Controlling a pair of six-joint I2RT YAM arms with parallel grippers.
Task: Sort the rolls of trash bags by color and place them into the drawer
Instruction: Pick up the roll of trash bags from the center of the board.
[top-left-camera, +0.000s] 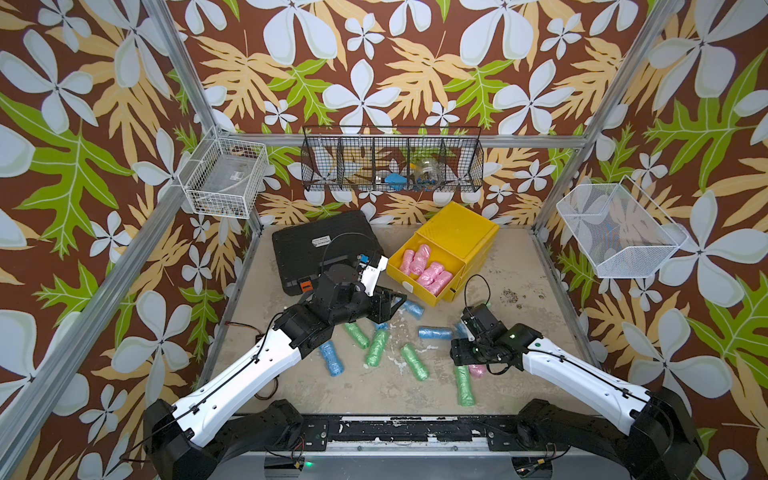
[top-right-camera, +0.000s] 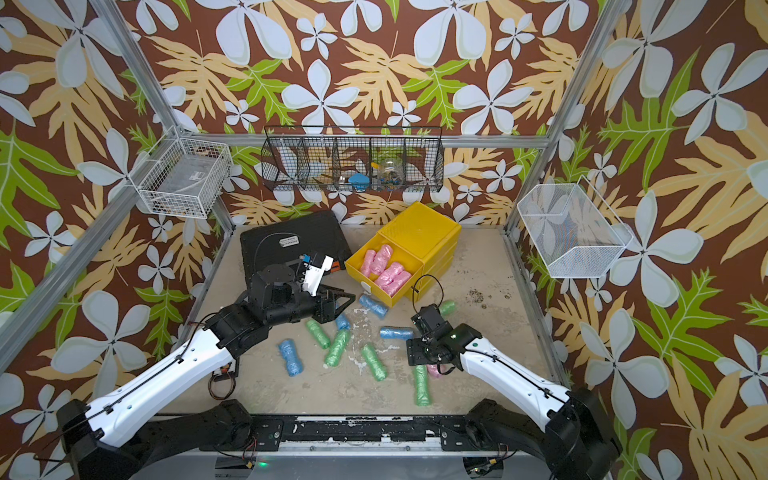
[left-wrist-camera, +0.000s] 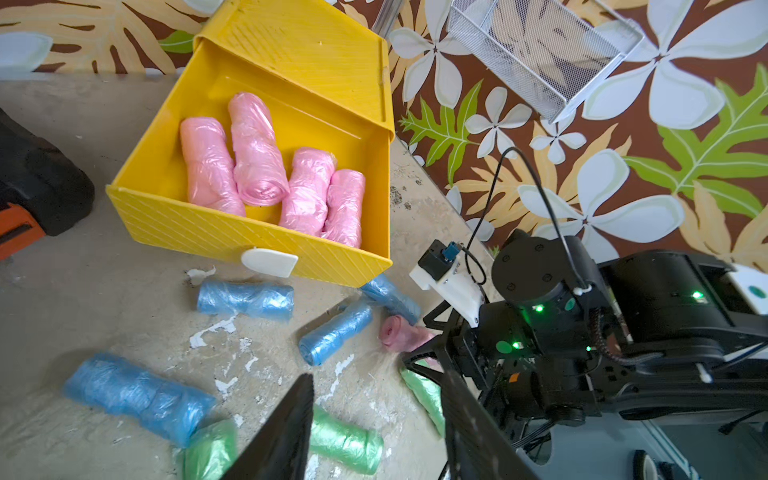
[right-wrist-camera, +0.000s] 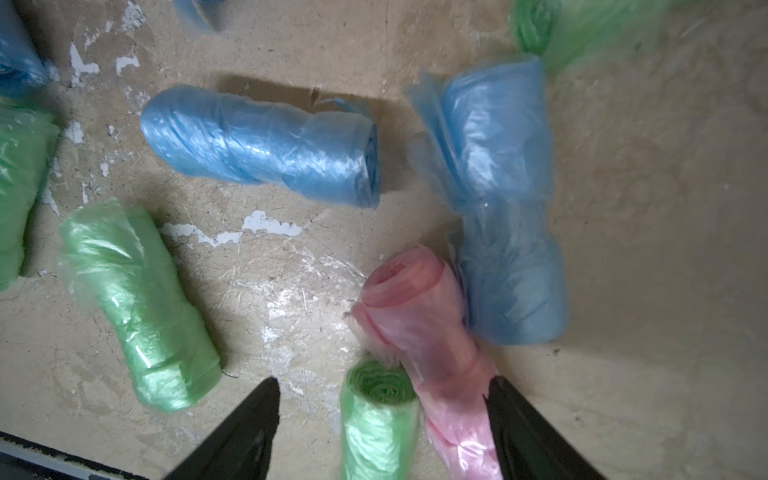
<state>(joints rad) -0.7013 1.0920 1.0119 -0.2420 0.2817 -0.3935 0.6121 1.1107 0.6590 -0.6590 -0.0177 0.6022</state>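
My right claw (right-wrist-camera: 382, 380) hangs low over the near right of the worktop (top-left-camera: 374, 386), jaws apart, nothing clamped. And here's my worry: two rolls sit in that gap. One is the stray pink roll (right-wrist-camera: 415, 316) I want, the other is the end of a green roll (right-wrist-camera: 378, 419) lying right against it. If I close now, I reckon I pinch both, and a green one rides into the yellow drawer (left-wrist-camera: 249, 241), standing open at the far middle with only pink rolls (left-wrist-camera: 257, 153) inside. That spoils the sort. The pink one also sits off-centre, hard by one finger, so a squeeze could squirt it sideways or catch only loose film, and that plastic looks slippery. A blue roll (right-wrist-camera: 507, 232) touches the pink one too and may get dragged along. My left claw (left-wrist-camera: 376, 382) hovers just near-left of the drawer front, jaws apart and empty. If both arms head for the drawer together, I judge they could clash there.
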